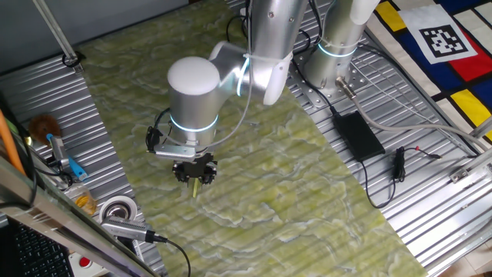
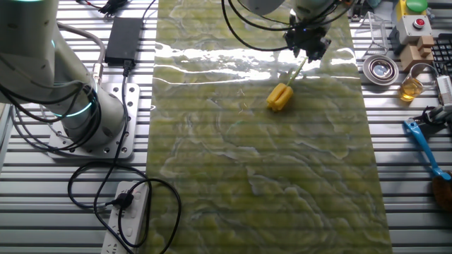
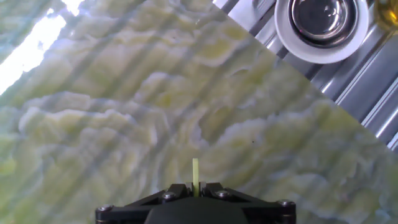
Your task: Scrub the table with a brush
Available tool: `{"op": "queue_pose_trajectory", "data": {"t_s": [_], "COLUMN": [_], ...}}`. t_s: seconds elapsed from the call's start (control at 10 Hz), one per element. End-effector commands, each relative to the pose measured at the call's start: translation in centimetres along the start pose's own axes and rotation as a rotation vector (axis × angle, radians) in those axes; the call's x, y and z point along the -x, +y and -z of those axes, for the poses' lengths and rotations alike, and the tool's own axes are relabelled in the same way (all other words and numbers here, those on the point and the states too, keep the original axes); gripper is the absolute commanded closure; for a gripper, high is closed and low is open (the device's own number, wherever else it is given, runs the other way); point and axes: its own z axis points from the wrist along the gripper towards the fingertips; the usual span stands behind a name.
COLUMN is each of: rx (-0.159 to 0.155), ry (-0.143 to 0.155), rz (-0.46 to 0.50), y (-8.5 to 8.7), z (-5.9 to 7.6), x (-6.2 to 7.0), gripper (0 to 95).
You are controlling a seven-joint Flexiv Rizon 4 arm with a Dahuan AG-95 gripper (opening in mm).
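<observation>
Glossy marbled table (image 2: 282, 176), ribbed metal panels (image 2: 409, 176), seemingly plastic bristled brush (image 2: 280, 97).

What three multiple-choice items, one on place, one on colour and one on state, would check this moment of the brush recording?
1. Where does the brush head rest?
A. on the marbled table
B. on the ribbed metal panel
C. inside the tape roll

2. What colour is the brush head?
A. brown
B. yellow
C. blue

3. What is the claw doing?
A. hanging open above the brush
B. shut on the brush's stick handle
C. shut on the power adapter

Answers:
1 A: the brush lies head-down on the green-yellow table, well inside its edges.
2 B: the chunky head is plainly yellow in the other fixed view.
3 B: the claw has the thin stick running up into it, and the hand view shows the stick's end between the shut fingers.
</observation>
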Motion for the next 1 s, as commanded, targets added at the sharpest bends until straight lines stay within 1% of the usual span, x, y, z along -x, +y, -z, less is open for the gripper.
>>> {"op": "queue_pose_trajectory", "data": {"t_s": [0.1, 0.2, 0.3, 0.4, 0.5, 0.6, 0.7, 1.0], "rx": [0.062, 0.088, 0.098, 0.110, 0.119, 0.137, 0.139, 0.135], "ry": [0.097, 0.150, 0.206, 0.235, 0.242, 0.271, 0.275, 0.261], "rz": [-0.357, -0.397, -0.437, -0.474, -0.490, -0.515, -0.526, -0.523], "y": [-0.1, -0.1, 0.0, 0.1, 0.2, 0.3, 0.3, 0.3], "z": [2.3, 3.3, 4.4, 5.1, 5.4, 6.0, 6.0, 6.0], "x": [0.6, 1.0, 1.4, 1.7, 1.8, 2.0, 2.0, 2.0], "gripper": [95.0, 95.0, 95.0, 95.0, 95.0, 95.0, 95.0, 95.0]}}
